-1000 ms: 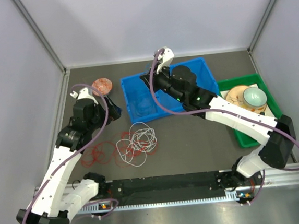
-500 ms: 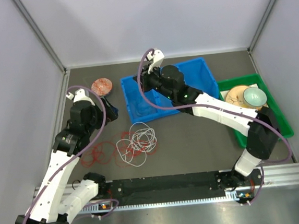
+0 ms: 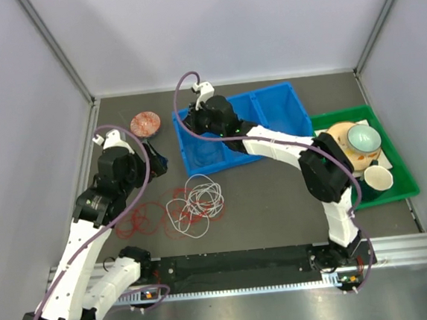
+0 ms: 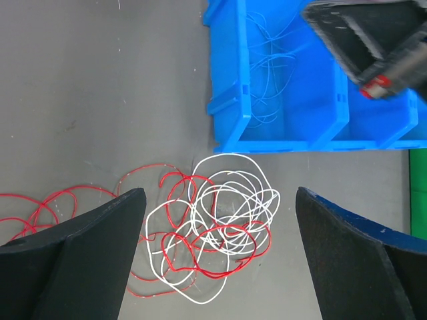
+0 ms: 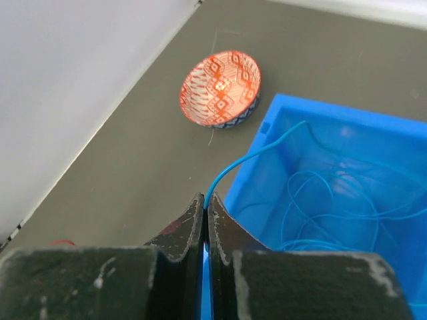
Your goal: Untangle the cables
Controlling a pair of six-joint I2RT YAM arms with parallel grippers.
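Observation:
White cable loops (image 3: 199, 197) lie tangled with a red cable (image 3: 139, 220) on the dark table; the left wrist view shows the white loops (image 4: 230, 193) laced with red ones (image 4: 220, 252). A thin blue cable (image 5: 252, 157) lies coiled in the blue bin (image 5: 373, 140). My right gripper (image 5: 205, 199) is shut on one end of the blue cable, just over the bin's left rim (image 3: 182, 139); in the top view this gripper (image 3: 194, 122) is there. My left gripper (image 4: 220, 195) is open and empty above the white-red tangle, seen from the top (image 3: 156, 163).
A red patterned bowl (image 3: 145, 123) sits left of the bin, also in the right wrist view (image 5: 220, 87). A green tray (image 3: 398, 171) with bowls and a cup stands at the right. Grey walls enclose the table on three sides.
My right arm has swung left across the blue bin to its left rim, with the gripper still shut. My left arm has shifted slightly. The white-red tangle has not moved.

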